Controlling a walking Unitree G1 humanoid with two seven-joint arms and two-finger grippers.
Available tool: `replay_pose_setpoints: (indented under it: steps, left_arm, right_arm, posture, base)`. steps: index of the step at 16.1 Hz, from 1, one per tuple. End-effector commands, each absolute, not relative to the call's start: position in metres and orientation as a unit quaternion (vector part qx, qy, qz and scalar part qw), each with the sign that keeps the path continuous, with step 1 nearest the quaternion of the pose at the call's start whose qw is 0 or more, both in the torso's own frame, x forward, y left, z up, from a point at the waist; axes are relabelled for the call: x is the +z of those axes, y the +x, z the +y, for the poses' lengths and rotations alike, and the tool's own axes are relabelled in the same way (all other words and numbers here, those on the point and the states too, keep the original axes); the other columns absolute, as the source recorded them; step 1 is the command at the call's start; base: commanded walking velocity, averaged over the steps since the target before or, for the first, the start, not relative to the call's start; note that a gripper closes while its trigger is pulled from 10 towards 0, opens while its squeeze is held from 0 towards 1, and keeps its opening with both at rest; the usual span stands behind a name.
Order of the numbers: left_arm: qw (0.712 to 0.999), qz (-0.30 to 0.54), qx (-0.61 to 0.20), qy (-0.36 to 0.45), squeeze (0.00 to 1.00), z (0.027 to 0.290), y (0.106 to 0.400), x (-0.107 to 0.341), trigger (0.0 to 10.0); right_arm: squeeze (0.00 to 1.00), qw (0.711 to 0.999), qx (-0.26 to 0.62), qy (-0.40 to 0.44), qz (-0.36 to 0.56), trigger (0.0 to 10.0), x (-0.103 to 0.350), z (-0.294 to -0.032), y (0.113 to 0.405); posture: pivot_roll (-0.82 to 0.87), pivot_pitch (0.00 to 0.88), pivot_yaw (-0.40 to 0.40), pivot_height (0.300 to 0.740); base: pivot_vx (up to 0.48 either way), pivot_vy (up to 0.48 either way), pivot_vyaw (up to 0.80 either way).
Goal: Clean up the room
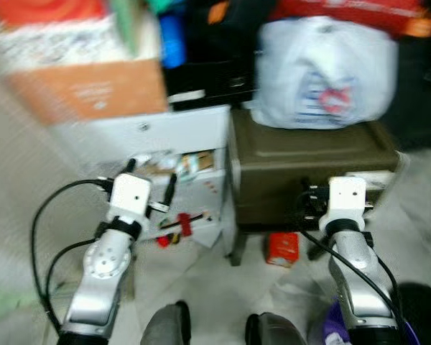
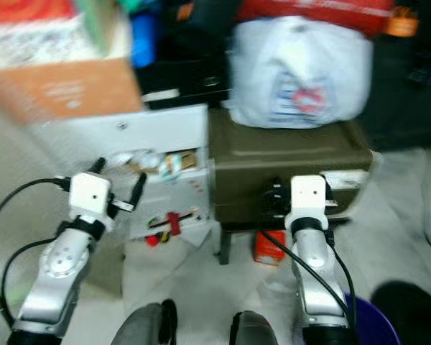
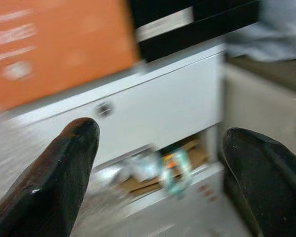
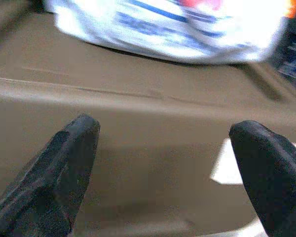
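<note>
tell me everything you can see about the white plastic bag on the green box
The white plastic bag is bulging and crinkled, with a blurred red and blue print on its front. It sits upright on the lid of the olive-green box, towards the back, with red and dark items behind and above it. Nothing grips it.

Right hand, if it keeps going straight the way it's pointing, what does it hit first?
Most likely the front of the olive-brown chest, which the open right hand faces; blur leaves depth unclear.
</note>
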State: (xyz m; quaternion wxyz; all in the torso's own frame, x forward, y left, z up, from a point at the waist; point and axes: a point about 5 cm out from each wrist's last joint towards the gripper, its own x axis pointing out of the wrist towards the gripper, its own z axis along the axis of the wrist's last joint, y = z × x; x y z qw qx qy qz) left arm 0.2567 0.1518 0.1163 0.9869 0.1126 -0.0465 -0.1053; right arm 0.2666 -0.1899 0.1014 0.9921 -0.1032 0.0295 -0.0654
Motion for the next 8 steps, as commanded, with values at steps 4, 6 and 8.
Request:
replay_pose_setpoints:
  steps: [4,6,8]
  left_arm:
    - [0.987,-0.042,-0.099,0.117,0.0,0.156,0.2458,0.1187,10.0]
    - [0.989,-0.04,-0.095,0.11,0.0,0.1557,0.2482,0.1187,10.0]
    - [0.989,-0.04,-0.098,0.106,0.0,0.1538,0.25,0.12,10.0]
  right_arm:
    - [0.0,0.992,-0.068,-0.107,0.028,10.0,0.1049,-0.194,0.251]
    - [0.0,0.992,-0.068,-0.104,0.032,10.0,0.1035,-0.1938,0.253]
    - [0.0,0.992,-0.066,-0.101,0.03,10.0,0.1061,-0.1914,0.2559]
  posture:
    - [-0.08,0.17,0.035,0.74]
    - [-0.08,0.163,0.034,0.74]
    - [-0.09,0.157,0.036,0.74]
  base:
    - [0.0,0.0,0.8]
    - [0.0,0.0,0.4]
    - [0.0,0.0,0.0]
